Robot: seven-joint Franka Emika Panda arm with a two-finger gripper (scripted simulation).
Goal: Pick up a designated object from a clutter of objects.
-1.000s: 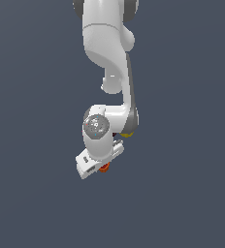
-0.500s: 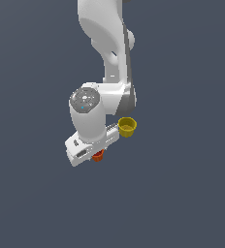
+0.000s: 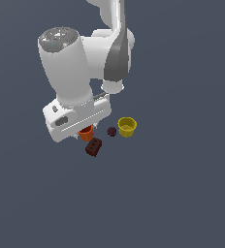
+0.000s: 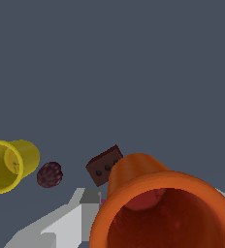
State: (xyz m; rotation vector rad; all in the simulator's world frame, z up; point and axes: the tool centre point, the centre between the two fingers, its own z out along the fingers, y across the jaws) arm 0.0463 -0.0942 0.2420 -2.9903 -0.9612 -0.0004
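Observation:
The small orange-red cup (image 3: 86,131) hangs just under my white hand in the exterior view, and my gripper (image 3: 85,133) is shut on it. In the wrist view the cup (image 4: 168,213) is very close with its round rim toward the camera, and my gripper (image 4: 155,199) has a grey finger (image 4: 88,197) on either side of it. The rest of the clutter lies beyond. A dark brown brick with holes is nearest the cup, then a dark maroon ball (image 3: 112,131) (image 4: 50,174). A larger yellow cup (image 3: 127,127) (image 4: 10,163) is farther toward the exterior view's right.
The arm's white links and grey joint cover (image 3: 115,58) fill the upper middle of the exterior view. All objects but the orange cup rest on a plain dark blue-grey surface (image 3: 182,184) with no visible edges. A tiny pink speck (image 4: 103,200) shows beside the finger.
The hand has risen and come closer to the exterior camera with the orange cup still under it. The brick and the ball have come into sight beside the yellow cup.

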